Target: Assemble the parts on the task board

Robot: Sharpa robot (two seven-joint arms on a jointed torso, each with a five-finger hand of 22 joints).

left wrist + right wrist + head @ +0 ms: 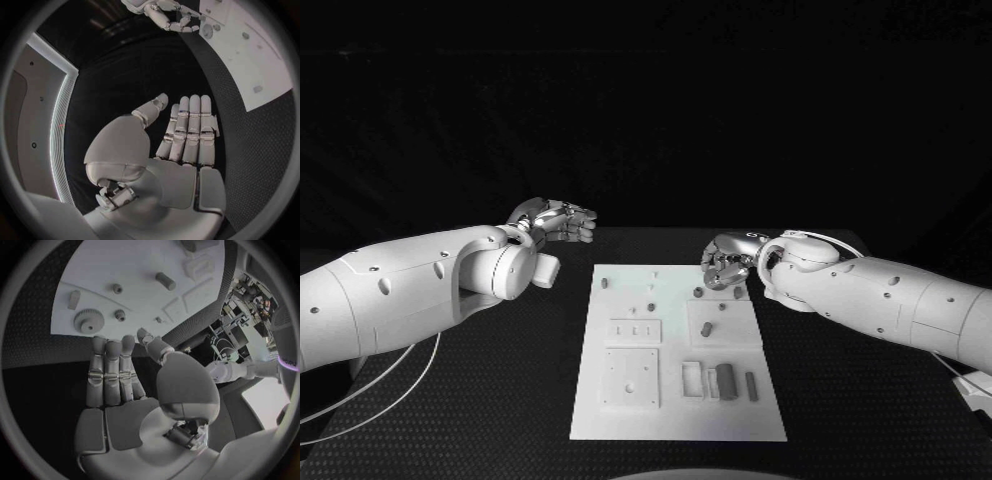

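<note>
The white task board [625, 420] lies lengthwise in the middle of the table. Small grey parts sit on it: a peg [604, 283] far left, a short cylinder [708, 327] at mid board, and bars [724, 379] near the front. My right hand [730, 262] hovers at the board's far right corner, fingers bent and empty [112, 385]. Just beyond its fingertips lie a grey gear [87, 321] and two small pegs [119, 315]. My left hand [557, 222] stays off the board's far left, palm flat, holding nothing [187, 135].
The board [125, 265] carries raised square plates [632, 377] and a slotted holder [694, 379] in its near half. Black table [488, 400] surrounds it on both sides. A cable [372, 395] loops under my left arm.
</note>
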